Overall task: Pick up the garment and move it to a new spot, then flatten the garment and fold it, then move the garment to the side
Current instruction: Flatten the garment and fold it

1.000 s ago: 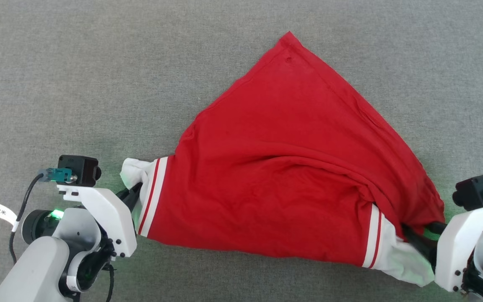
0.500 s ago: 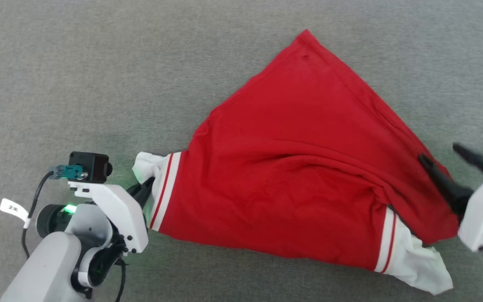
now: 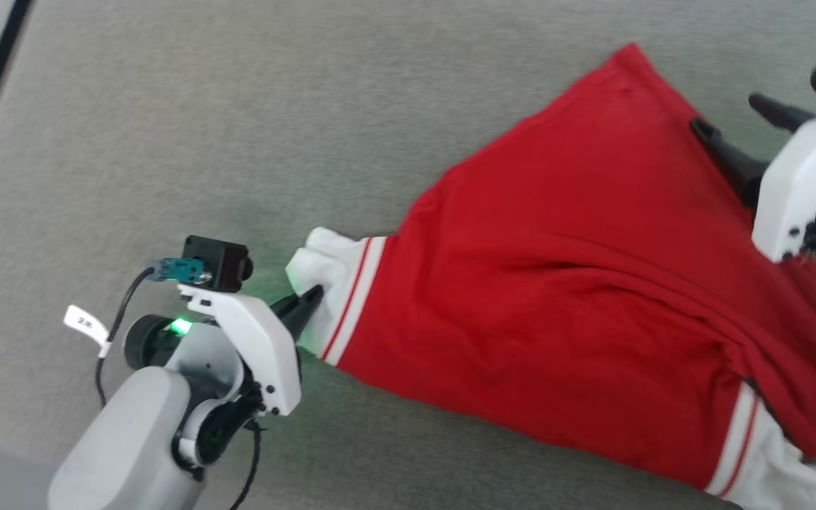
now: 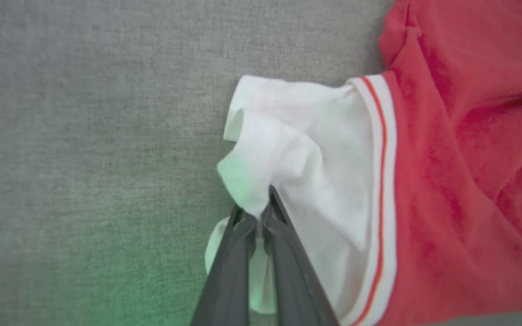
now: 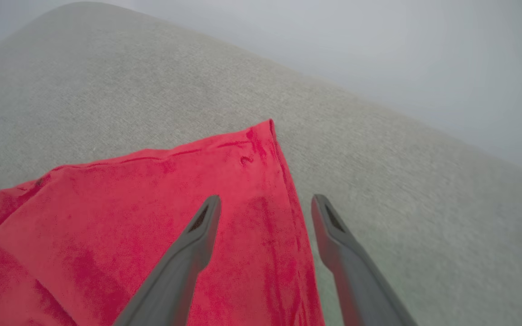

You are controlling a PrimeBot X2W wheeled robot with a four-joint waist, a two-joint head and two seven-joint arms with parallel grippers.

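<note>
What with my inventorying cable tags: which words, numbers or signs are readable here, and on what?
"2" followed by a mark too blurred to read: on the white tag hanging from the black cable.
The garment shows no lettering.

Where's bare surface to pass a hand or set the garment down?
Widest bare patch: the grey surface beyond the left hand, left of the garment. Another strip lies past its pointed corner. Crowded around the open right hand over that edge.
</note>
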